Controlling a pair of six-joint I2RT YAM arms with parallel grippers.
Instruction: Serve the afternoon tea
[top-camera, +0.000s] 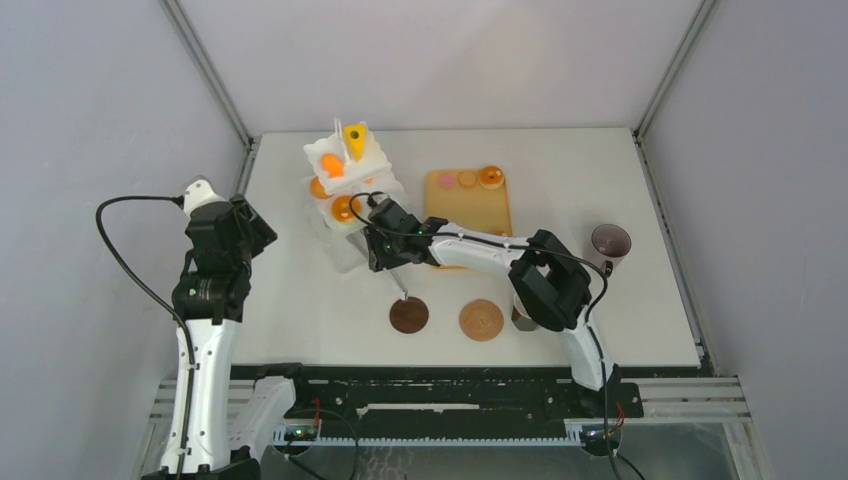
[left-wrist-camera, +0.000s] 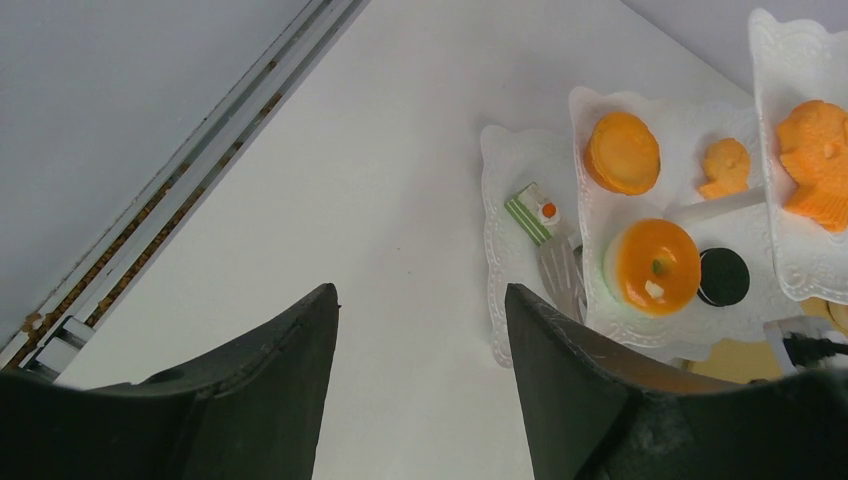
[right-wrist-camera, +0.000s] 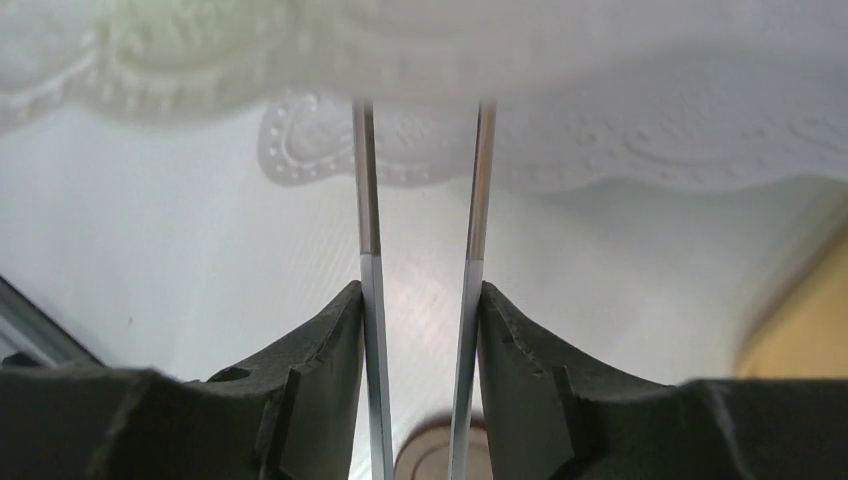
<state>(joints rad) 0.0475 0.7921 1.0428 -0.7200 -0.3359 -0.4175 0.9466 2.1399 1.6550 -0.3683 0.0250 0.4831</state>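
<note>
R hand (right-wrist-camera: 420, 292) clamped on metal tongs (right-wrist-camera: 367, 200). Blades reach under the white tiered stand (right-wrist-camera: 600, 150), tips by a green cake slice (left-wrist-camera: 535, 212), nothing gripped that I can see. L hand (left-wrist-camera: 420, 292) wide open, empty, over the counter (left-wrist-camera: 400, 150).

Approx a third done: 4 pastries (top-camera: 467, 179) on tan tray (top-camera: 490, 215). Left to do: yellow cake wedge (top-camera: 354, 137), orange tarts (left-wrist-camera: 655, 266) and black round (left-wrist-camera: 723, 277) sit on the stand. One mug is right beside the light coaster.

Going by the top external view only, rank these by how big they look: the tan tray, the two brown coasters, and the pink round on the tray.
1. Tan tray, clearly largest.
2. Light coaster and dark coaster: too alike to rank.
3. Pink round, smallest.
</note>
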